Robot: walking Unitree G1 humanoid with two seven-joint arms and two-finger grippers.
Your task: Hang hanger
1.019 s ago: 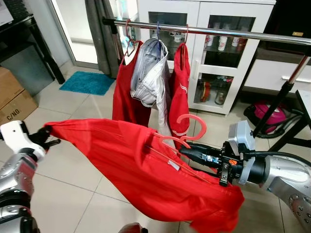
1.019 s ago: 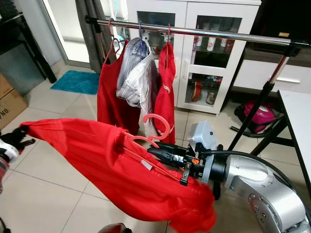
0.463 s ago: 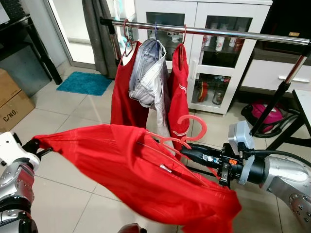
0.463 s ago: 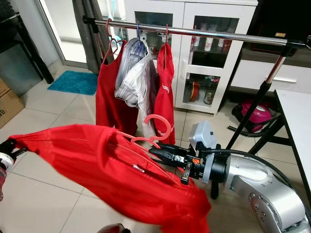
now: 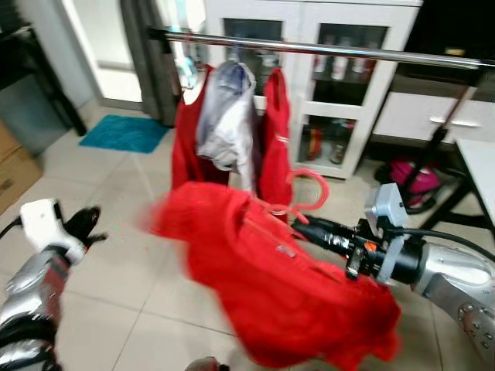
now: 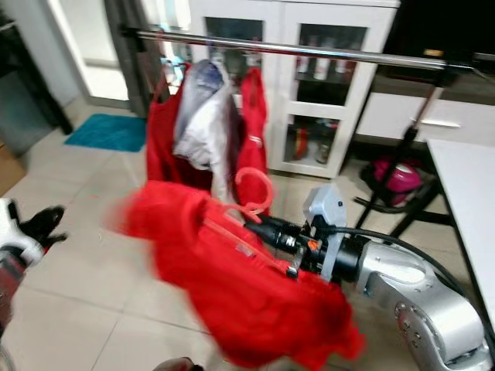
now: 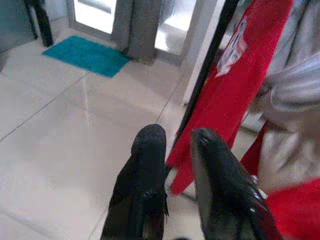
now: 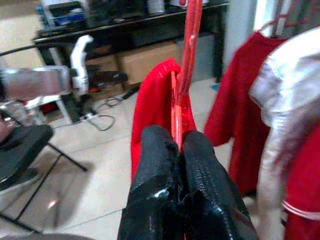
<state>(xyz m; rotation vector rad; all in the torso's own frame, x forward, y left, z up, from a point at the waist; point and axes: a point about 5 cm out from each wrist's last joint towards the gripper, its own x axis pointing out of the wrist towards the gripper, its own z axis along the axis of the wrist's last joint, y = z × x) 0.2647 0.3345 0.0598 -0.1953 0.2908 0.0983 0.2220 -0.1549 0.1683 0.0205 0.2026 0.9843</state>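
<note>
From the left eye view, the right gripper (image 5: 303, 225) reaches in from the lower right of the frame, its silver forearm lying nearly level and pointing toward the middle, black fingers pinched tight on the pink hanger (image 5: 306, 192), whose hook curls up just above the fingertips. A red garment (image 5: 271, 282) sags from that hanger in a blurred heap across the centre and lower middle. At the left edge the left gripper (image 5: 83, 224) sits low, wrist bent upward, fingers slightly apart and clear of the cloth. Across the top runs the clothes rail (image 5: 325, 50), with a red dress (image 5: 193, 147), a grey-white shirt (image 5: 224, 124) and a second red top (image 5: 276, 139) hanging at upper centre, and a teal mat (image 5: 124, 133) on the tiled floor at the upper left. The right eye view gives the same scene, the white cabinet (image 6: 309, 93) standing behind the rail. In the left wrist view the two black fingers (image 7: 145, 170) stand a narrow gap apart, holding nothing, pointing at the floor beside the hanging red cloth. In the right wrist view the fingers (image 8: 155, 170) are pressed together on the hanger's thin stem, which rises straight to the top of the frame with red fabric draped behind it.
</note>
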